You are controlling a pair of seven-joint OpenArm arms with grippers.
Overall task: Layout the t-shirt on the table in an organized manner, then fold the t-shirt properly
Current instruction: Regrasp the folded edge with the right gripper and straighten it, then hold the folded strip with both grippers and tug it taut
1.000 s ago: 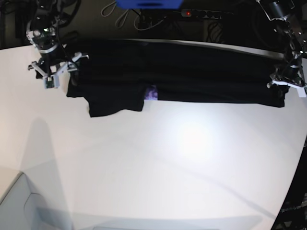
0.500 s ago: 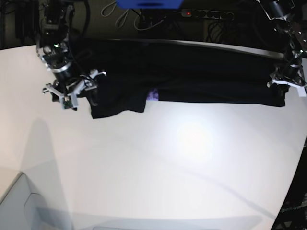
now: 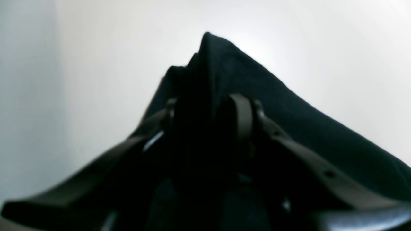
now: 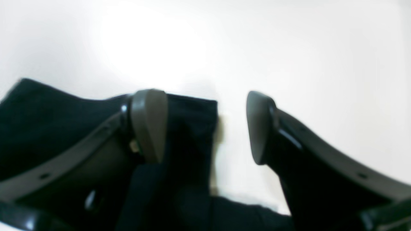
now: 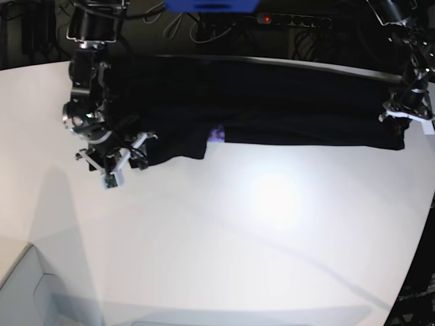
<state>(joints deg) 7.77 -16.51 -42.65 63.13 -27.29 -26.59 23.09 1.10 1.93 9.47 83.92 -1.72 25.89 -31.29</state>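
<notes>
Along the far edge of the white tabletop (image 5: 272,224) the black t-shirt (image 5: 272,109) lies stretched in a long dark band, running nearly from one side of the base view to the other. A small purple patch of print (image 5: 215,134) peeks from a fold near the middle of its near edge. One flap of cloth, seemingly a sleeve, hangs lower than the rest at the band's left end in that view.

Right claw (image 5: 124,157): sits over that lower flap, at the shirt's left end as the base view shows it. Right wrist view: fingers stand wide apart. One finger (image 4: 149,123) lies over black cloth; the other (image 4: 258,126) is over bare white tabletop. The cloth edge ends between them, nearer the first finger. Nothing pinched. Whether the fingers touch the cloth or tabletop cannot be told.

Left claw (image 5: 406,112): at the opposite end of the shirt, on the right of the base view, near the tabletop's far corner. Left wrist view: fingers (image 3: 244,117) drawn narrow, with a ridge of black cloth (image 3: 221,67) bunched between them and rising to a peak beyond the tips. Claw is gripping the t-shirt. View is blurred and dark, finer detail unreadable.

Cables and a power strip (image 5: 292,20) sit in the dark behind the tabletop.
</notes>
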